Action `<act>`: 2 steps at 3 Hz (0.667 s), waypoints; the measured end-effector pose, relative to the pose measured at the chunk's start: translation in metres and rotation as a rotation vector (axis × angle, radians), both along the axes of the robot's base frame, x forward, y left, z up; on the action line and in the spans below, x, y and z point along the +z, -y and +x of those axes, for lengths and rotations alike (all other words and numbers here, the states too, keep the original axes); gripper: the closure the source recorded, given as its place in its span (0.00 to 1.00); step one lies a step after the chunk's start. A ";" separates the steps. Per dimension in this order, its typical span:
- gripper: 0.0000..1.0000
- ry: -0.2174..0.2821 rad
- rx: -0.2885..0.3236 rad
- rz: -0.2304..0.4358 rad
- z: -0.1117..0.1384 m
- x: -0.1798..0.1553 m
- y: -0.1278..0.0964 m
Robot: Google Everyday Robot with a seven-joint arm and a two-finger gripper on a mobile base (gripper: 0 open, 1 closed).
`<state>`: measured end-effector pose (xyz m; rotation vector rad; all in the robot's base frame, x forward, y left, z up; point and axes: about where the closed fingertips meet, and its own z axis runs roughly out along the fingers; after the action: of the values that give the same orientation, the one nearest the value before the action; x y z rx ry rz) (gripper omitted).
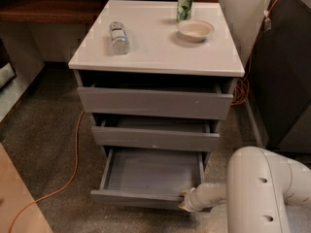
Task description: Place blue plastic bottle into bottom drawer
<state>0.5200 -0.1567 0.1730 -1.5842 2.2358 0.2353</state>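
A green drink can (184, 6) stands upright at the back of the white worktop (160, 55), with a shallow cream bowl (195, 30) just in front of it. An orange cable (74, 154) trails over the speckled floor (43, 130) on the left. A dark cabinet (286, 81) stands to the right. The hand (185, 204) sits low at the drawer unit's (155, 103) front right.

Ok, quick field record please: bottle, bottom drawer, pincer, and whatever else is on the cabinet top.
bottle: blue plastic bottle lying on its side, left part of the white cabinet top
drawer: bottom drawer pulled out, grey inside
pincer: pincer low, at that drawer's front right corner, far from the bottle
also on top: green drink can upright at the back; beige bowl just in front of it
status: bottle not yet in drawer
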 end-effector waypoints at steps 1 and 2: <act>1.00 0.000 0.000 0.000 0.000 0.000 0.000; 0.99 0.000 0.000 0.000 0.000 0.000 0.000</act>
<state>0.5199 -0.1566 0.1731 -1.5844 2.2359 0.2354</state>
